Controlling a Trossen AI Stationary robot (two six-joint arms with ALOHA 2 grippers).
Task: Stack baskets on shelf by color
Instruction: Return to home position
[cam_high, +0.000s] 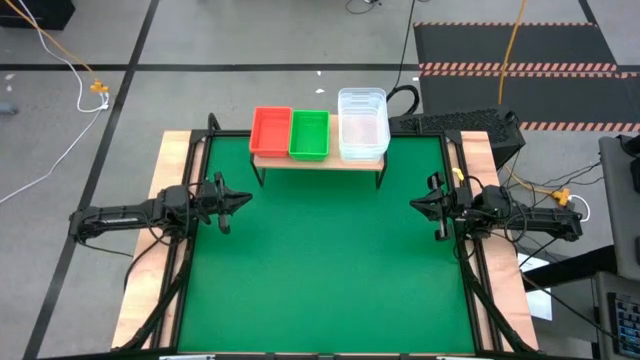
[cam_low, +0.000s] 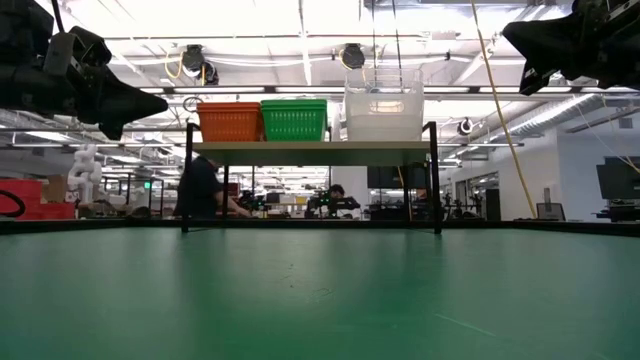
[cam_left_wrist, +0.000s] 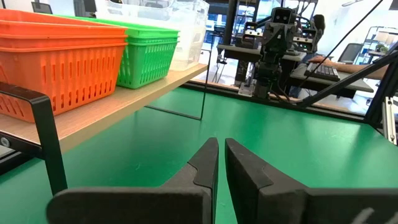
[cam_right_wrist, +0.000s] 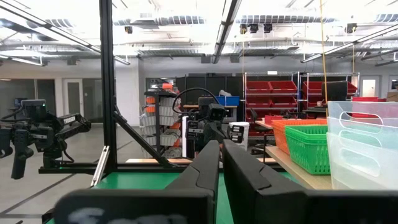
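On the light-wood shelf (cam_high: 318, 161) at the table's far side stand a red basket stack (cam_high: 270, 131) on the left, a green stack (cam_high: 309, 134) in the middle and a clear stack (cam_high: 362, 124) on the right. They also show in the low view: red (cam_low: 230, 122), green (cam_low: 294, 119), clear (cam_low: 383, 105). My left gripper (cam_high: 246, 198) is shut and empty above the mat at the table's left. My right gripper (cam_high: 414, 205) is shut and empty at the table's right. Both hover clear of the mat.
The green mat (cam_high: 320, 270) lies bare in front of the shelf. The shelf stands on thin black legs (cam_low: 186, 180). Wooden table edges (cam_high: 172, 160) flank the mat. People and benches show in the room beyond the table.
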